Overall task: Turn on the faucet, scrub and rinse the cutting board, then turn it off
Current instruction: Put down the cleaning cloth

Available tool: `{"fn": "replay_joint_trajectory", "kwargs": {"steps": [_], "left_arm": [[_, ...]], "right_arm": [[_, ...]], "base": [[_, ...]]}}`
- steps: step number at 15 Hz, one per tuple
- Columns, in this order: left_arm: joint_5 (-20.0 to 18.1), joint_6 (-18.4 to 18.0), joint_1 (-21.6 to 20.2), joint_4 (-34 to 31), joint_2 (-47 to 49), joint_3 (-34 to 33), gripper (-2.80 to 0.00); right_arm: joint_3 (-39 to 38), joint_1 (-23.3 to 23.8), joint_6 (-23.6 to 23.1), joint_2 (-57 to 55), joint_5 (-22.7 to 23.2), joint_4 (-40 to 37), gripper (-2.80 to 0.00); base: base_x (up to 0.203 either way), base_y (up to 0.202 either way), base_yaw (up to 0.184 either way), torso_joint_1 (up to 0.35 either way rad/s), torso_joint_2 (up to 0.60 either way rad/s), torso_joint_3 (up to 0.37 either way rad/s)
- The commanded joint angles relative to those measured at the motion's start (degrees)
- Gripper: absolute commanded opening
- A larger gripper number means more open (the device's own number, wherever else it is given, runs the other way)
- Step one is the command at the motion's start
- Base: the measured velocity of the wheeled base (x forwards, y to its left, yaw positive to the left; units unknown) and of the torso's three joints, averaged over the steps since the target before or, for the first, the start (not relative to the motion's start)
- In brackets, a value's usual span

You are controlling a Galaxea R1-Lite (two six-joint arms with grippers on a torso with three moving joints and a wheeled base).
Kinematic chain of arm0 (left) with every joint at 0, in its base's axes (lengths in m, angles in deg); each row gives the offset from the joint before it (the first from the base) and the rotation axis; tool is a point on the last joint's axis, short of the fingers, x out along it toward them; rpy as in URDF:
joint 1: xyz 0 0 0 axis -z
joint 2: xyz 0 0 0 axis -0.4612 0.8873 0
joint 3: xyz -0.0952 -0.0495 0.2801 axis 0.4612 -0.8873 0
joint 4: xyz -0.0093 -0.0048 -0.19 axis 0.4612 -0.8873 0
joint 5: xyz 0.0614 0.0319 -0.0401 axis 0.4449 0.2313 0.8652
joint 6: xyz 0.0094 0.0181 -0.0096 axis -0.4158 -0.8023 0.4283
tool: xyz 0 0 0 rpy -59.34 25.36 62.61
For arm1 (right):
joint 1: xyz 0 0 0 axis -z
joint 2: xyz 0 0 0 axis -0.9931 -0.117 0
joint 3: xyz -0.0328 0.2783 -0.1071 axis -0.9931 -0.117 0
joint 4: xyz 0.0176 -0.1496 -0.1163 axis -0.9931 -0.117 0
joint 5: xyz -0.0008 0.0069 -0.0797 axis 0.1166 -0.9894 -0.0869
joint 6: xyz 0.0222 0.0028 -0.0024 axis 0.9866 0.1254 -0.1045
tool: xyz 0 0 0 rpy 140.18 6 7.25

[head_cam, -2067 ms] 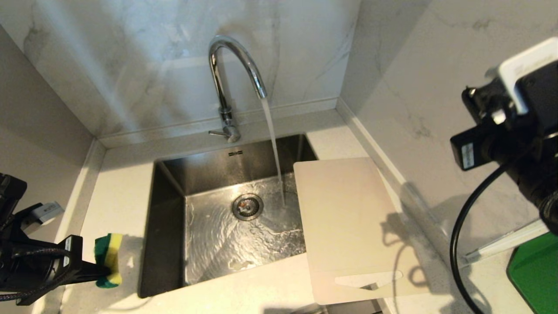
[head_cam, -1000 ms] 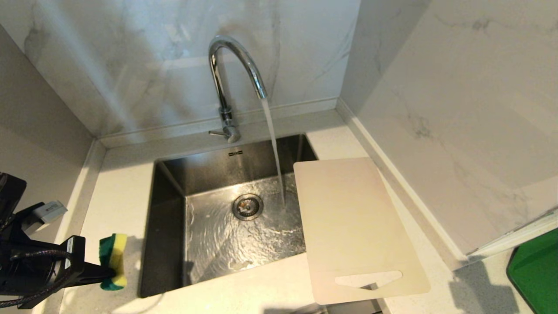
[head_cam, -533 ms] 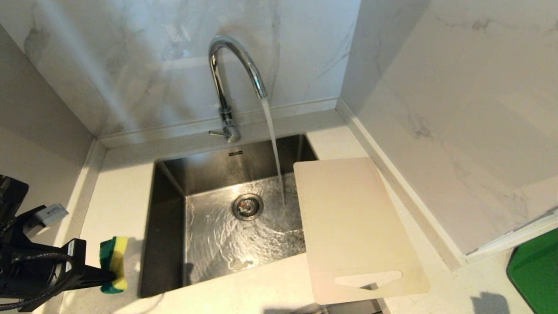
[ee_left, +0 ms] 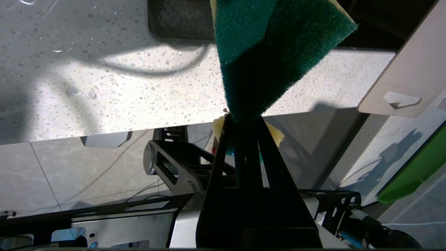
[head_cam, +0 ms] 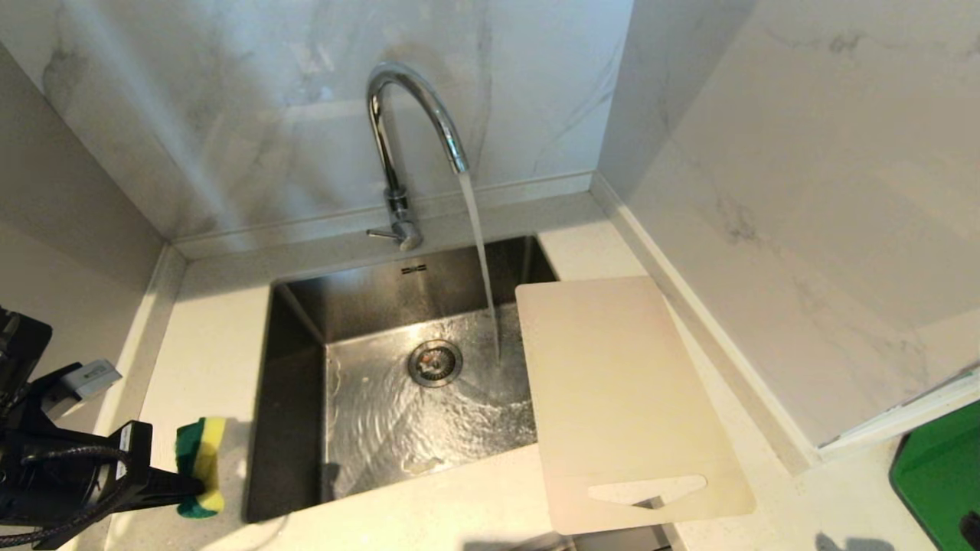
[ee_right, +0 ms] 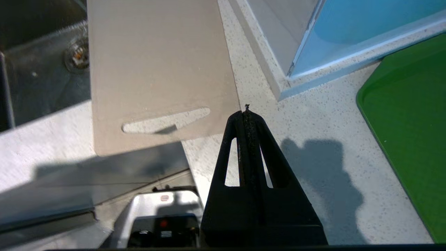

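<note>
Water runs from the chrome faucet point(head_cam: 406, 122) into the sink. The cream cutting board point(head_cam: 620, 398) lies flat on the counter right of the sink, overhanging the basin's right edge and the counter's front edge, with its handle slot nearest me. My left gripper point(head_cam: 191, 484) hovers over the counter left of the sink, shut on a green and yellow sponge point(head_cam: 200, 459); its wrist view shows that sponge point(ee_left: 275, 45) pinched at the tips. My right gripper point(ee_right: 246, 111) is shut and empty, above the counter beside the near right corner of the cutting board point(ee_right: 156, 62).
The steel sink point(head_cam: 295, 398) has a wet floor and a round drain point(head_cam: 435, 362). A bright green tray point(head_cam: 942, 474) lies on the counter at the far right. Marble walls close in behind and on the right, with a wall corner near the tray.
The right arm, high at the right edge two seconds ago, has dropped out of the head view, and its shadow slid to the bottom right. The left gripper and sponge barely moved.
</note>
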Motion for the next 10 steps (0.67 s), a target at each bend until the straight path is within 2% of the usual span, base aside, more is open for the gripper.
{"fn": "replay_joint_trajectory", "kwargs": {"steps": [1,4,6,8,10], "left_arm": [[-0.2,0.1,0.1,0.1,0.5,-0.1,-2.80],[-0.2,-0.2,0.1,0.2,1.4,-0.1,-2.80],[-0.3,-0.1,0.1,0.2,2.0,-0.1,-2.80],[-0.3,-0.1,0.2,0.3,2.2,-0.1,-2.80],[-0.2,-0.1,0.4,0.2,2.2,-0.1,-2.80]], "right_arm": [[-3.7,0.3,-5.0,6.3,-1.1,-1.8,-2.80],[-3.9,8.0,-7.3,6.8,-2.5,-4.7,-2.80],[-4.5,13.5,-11.5,9.7,-2.1,-6.1,-2.80],[-7.4,14.3,-13.6,13.8,0.7,-6.6,-2.80],[-13.6,14.5,-13.9,14.1,4.8,-3.7,-2.80]], "base": [[0.000,0.000,0.000,0.000,0.00,0.000],[0.000,0.000,0.000,0.000,0.00,0.000],[0.000,0.000,0.000,0.000,0.00,0.000],[0.000,0.000,0.000,0.000,0.00,0.000],[0.000,0.000,0.000,0.000,0.00,0.000]]}}
